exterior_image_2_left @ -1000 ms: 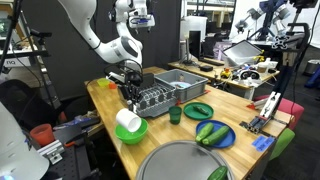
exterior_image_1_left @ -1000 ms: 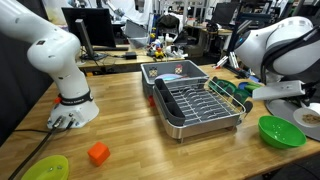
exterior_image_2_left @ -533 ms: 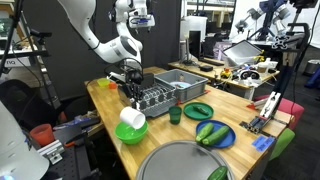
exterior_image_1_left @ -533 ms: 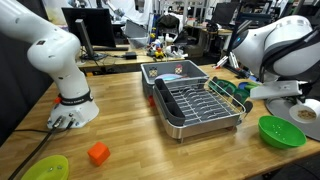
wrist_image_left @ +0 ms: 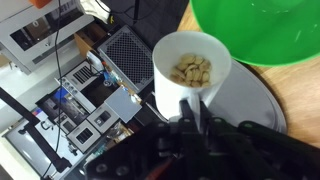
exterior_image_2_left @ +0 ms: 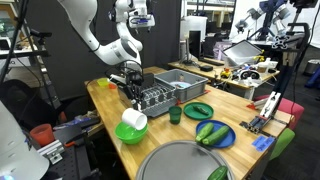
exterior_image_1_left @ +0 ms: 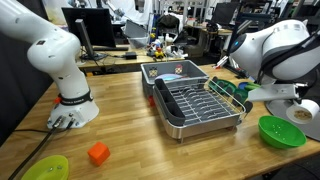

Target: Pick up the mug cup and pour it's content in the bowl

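Note:
The white mug cup point(wrist_image_left: 190, 68) holds several tan pieces and hangs tipped over the table edge beside the bright green bowl point(wrist_image_left: 265, 30). My gripper point(wrist_image_left: 195, 118) is shut on the cup's handle, both fingers outside the cup. In both exterior views the cup point(exterior_image_2_left: 133, 120) point(exterior_image_1_left: 304, 113) sits at the rim of the bowl point(exterior_image_2_left: 128, 133) point(exterior_image_1_left: 281, 131), just above it. The gripper's fingers are mostly hidden behind the cup there.
A metal dish rack point(exterior_image_1_left: 196, 106) stands mid-table. A yellower lime-green dish point(exterior_image_1_left: 46, 168) and an orange block point(exterior_image_1_left: 98, 153) lie near the front. A small green cup point(exterior_image_2_left: 175, 115), a green plate point(exterior_image_2_left: 198, 110) and a blue plate point(exterior_image_2_left: 213, 133) sit beyond the bowl.
The cup has shifted slightly further over the green bowl, still held in my gripper. Nothing else has moved.

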Available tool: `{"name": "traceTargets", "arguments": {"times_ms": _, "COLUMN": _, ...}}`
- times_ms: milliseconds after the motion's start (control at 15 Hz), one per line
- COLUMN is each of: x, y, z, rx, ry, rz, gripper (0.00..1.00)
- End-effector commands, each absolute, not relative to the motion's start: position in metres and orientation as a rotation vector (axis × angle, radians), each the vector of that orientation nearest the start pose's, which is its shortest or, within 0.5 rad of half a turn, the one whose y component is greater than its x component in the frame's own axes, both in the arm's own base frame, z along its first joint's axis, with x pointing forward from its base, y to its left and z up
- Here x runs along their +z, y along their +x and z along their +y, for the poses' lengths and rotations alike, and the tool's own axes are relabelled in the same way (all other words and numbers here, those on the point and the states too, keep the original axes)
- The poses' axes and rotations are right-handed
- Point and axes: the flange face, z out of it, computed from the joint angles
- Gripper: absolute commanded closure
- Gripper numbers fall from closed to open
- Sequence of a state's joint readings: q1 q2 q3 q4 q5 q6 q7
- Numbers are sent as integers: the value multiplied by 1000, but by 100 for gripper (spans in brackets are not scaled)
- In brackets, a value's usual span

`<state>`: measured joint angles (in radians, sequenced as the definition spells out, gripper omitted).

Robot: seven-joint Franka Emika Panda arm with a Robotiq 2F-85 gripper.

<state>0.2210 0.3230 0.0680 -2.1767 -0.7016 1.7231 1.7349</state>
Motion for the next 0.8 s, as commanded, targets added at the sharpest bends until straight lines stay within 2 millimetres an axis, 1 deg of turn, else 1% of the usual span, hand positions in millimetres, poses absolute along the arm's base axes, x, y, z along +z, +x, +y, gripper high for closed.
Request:
{"name": "traceTargets", "arguments": {"times_ms": 0, "x": 222, "y": 477, "z": 81, "rx": 131, "ry": 1911, "rz": -1095, "gripper": 91}}
{"name": "traceTargets", "arguments": {"times_ms": 533, "x": 222, "y": 478, "z": 81, "rx": 133, "ry": 1912, "rz": -1096, "gripper": 91}}
{"name": "traceTargets", "arguments": {"times_ms": 600, "x": 222, "y": 478, "z": 81, "rx": 133, "ry": 1912, "rz": -1096, "gripper": 98}}
{"name": "traceTargets", "arguments": {"times_ms": 733, "x": 219, "y": 478, "z": 83, "rx": 147, "ry": 1897, "rz": -1096, "gripper": 98}}
